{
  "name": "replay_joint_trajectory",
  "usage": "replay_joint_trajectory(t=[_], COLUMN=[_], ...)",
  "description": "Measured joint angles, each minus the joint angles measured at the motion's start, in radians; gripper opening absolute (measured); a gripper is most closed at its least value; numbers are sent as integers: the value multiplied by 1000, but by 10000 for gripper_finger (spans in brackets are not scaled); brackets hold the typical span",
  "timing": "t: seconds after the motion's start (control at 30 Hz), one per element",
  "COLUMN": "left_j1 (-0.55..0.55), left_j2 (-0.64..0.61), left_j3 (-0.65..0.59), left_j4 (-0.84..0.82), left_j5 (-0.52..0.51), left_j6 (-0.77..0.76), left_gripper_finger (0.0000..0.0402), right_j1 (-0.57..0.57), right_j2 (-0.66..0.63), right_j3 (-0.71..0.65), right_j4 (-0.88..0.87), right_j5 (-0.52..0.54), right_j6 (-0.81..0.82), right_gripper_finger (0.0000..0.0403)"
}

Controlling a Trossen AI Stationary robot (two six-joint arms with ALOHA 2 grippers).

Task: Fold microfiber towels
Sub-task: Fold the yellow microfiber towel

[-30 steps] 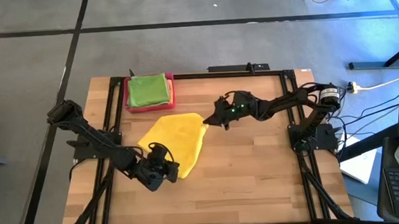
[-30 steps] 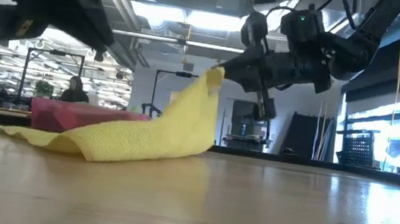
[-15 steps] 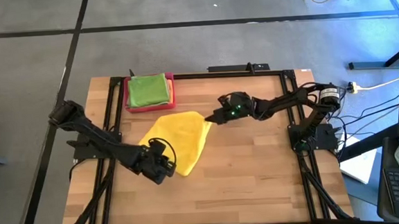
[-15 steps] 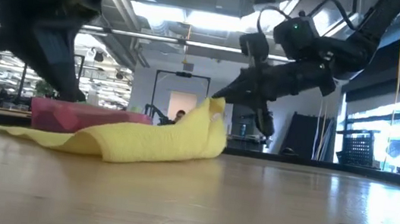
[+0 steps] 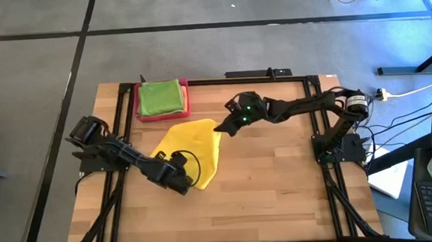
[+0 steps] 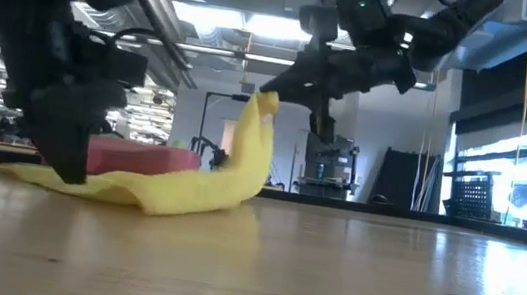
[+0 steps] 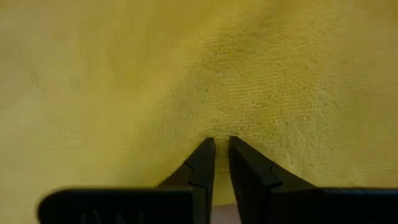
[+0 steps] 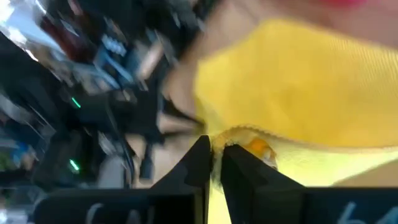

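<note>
High view: the yellow towel (image 5: 191,149) lies mid-table; the right gripper (image 5: 218,126) pinches its far corner aloft, the left gripper (image 5: 184,184) comes down over the near part. Judged risk: that thin corner pinch slipping, collapsing the fold unevenly
</note>
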State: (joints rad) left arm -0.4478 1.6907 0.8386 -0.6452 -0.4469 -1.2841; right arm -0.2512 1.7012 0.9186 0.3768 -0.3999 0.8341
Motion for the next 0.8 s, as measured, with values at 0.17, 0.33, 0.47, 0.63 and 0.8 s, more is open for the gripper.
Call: replay_joint_trajectory(t=[0.17,0.33,0.47,0.63,0.8], left_j1=[11,25,50,48,10], left_j2=[76,97,84,48,-18], left_j3=[10,-11,-48,-35,44], left_j4=[-222,-533,-634,-630,-636], left_j5=[-4,70,117,195,197], left_j6=[-7,-202,-341,-348,-369], left_gripper_finger=[41,41,41,41,41], right_j1=[2,2,2,3,3], right_j2=[0,0,-1,-2,-32], right_j3=[85,146,150,151,151], right_j4=[-347,-575,-634,-612,-533], right_j5=[-38,-38,-36,-34,-211], right_j6=[-140,-269,-290,-280,-185], right_gripper_finger=[29,11,12,24,8])
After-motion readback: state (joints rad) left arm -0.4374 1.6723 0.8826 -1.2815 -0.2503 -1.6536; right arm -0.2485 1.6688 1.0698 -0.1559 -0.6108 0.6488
